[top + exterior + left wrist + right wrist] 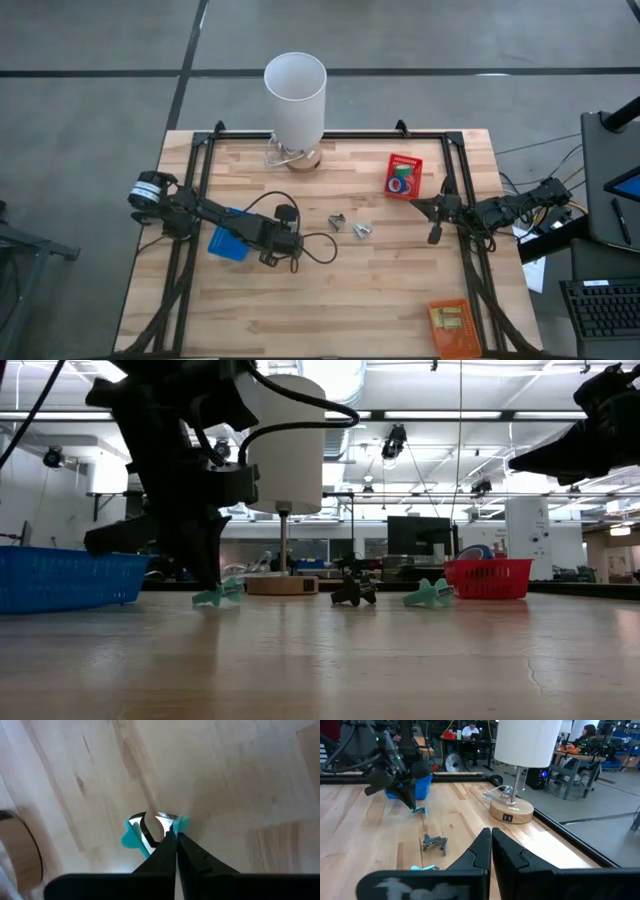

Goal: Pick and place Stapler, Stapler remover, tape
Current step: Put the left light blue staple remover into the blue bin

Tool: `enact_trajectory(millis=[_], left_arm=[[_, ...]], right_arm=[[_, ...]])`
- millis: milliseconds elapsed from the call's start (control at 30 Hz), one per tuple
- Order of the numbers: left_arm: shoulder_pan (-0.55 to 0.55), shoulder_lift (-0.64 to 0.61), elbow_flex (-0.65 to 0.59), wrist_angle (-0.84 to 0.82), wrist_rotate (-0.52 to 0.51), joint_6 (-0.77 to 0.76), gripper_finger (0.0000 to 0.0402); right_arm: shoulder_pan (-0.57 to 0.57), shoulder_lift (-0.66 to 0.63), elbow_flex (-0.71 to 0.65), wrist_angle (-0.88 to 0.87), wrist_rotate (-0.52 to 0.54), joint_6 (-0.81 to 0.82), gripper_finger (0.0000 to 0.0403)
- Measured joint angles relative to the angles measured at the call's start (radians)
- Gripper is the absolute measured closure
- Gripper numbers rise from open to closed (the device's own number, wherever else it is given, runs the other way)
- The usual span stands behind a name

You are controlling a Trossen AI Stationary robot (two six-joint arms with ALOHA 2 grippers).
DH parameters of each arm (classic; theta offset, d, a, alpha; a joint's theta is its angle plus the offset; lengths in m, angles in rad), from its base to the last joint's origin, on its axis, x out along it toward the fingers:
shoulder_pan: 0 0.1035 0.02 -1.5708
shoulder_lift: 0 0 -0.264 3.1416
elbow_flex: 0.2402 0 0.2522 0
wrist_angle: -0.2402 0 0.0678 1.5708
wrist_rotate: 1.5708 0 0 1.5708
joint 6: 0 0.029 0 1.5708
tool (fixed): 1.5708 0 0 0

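The left hand (pixel 176 836) is closed on a teal staple remover (pixel 142 831) that rests on the worktop (pixel 400 300) near the blue bin (pixel 228 244). The step looks like a pick: next comes a lift and carry to a bin. The right hand (pixel 491 836) waits with fingers together beside the red bin (pixel 404 174), which holds the tape rolls (pixel 401 184).

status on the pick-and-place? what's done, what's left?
Done, apparently: tape sits in the red bin; the orange bin holds something, likely staplers. In hand: left claw shut on a teal remover at table level. Left: two loose removers mid-table. Right claw waits shut near the red bin.
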Motion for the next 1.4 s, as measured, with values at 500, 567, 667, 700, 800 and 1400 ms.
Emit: enact_trajectory(millis=[500,567,667,700,800,1400], left_arm=[[-0.058,-0.026,0.231,-0.696,-0.021,-0.497,0.0399],[-0.077,-0.047,0.228,-0.748,-0.027,-0.567,0.0399],[-0.103,-0.084,0.211,-0.807,-0.029,-0.669,0.0399],[-0.112,-0.096,0.205,-0.821,-0.029,-0.7,0.0399],[-0.13,-0.138,0.176,-0.838,-0.015,-0.782,0.0399],[-0.131,-0.24,-0.145,-0.603,0.116,-0.892,0.0393]], right_arm=[[0.0,0.0,0.0,0.0,0.0,0.0,0.0394],[0.0,0.0,0.0,0.0,0.0,-0.002,0.0394],[0.0,0.0,0.0,0.0,0.0,0.0,0.0394],[0.0,0.0,0.0,0.0,0.0,-0.002,0.0394],[0.0,0.0,0.0,0.0,0.0,0.0,0.0394],[0.0,0.0,0.0,0.0,0.0,0.0,0.0394]])
